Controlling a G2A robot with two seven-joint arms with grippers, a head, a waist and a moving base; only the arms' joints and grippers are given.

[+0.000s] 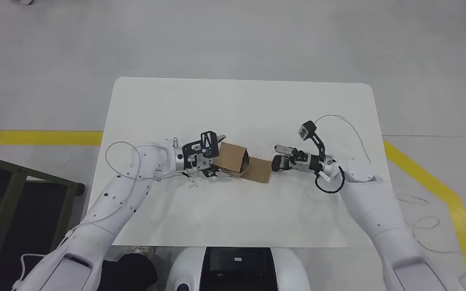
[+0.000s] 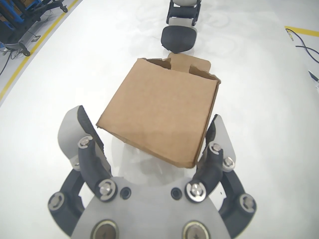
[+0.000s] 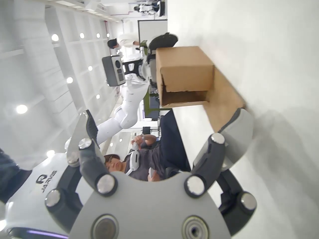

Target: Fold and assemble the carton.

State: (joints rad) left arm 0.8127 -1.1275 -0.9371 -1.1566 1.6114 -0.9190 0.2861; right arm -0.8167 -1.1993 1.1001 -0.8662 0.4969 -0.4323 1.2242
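Top view: brown cardboard carton [image 1: 234, 158] mid white table [image 1: 328, 109]; light, thin-walled, crushable, so grip at edges and creases. At its left end, left gripper [image 1: 206, 153]; at flat flap [image 1: 259, 170] on right, right gripper [image 1: 281, 163].
Left wrist view: fingers [image 2: 88, 130] spread, straddling carton's end; one pad seemingly touching corner.
Right wrist view: fingers [image 3: 239, 123] spread, one seemingly close to flap; open mouth faces it.
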